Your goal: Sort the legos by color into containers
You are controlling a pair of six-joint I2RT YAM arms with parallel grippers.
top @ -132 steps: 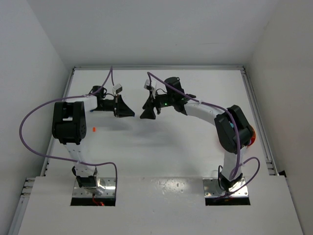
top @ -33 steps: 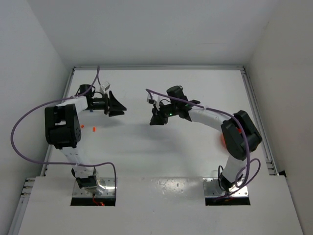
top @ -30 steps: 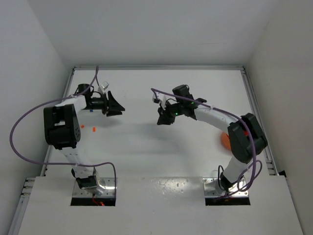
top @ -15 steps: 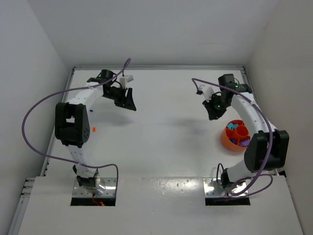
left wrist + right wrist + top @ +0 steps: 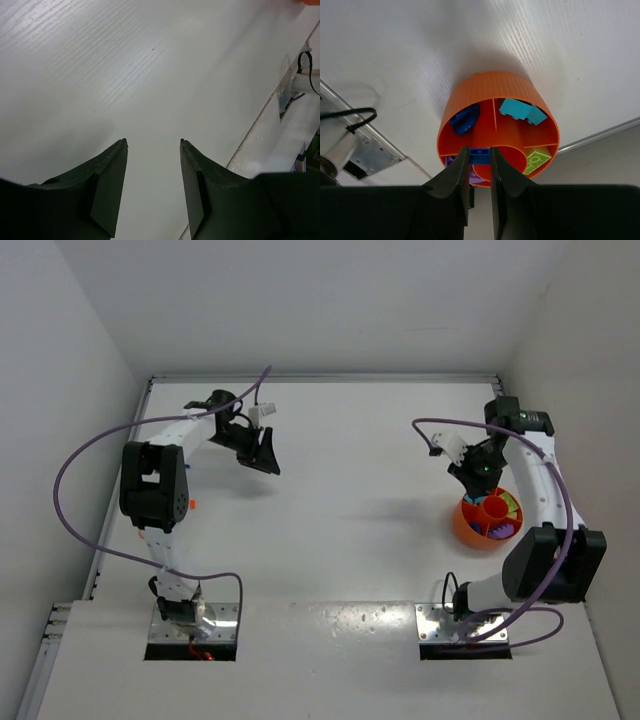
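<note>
a small blue plastic brick (image 5: 479, 157) is pinched by the right gripper (image 5: 479, 151) above the round orange divided bowl (image 5: 490, 85), far right. released here, the teal section may be hit. the left gripper (image 5: 153, 143) is parted, empty.

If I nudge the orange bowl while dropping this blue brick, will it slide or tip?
Probably slides: the orange bowl looks like thin plastic on a smooth table, with only a few legos inside. Tipping seems unlikely, since it looks wider than tall.
</note>
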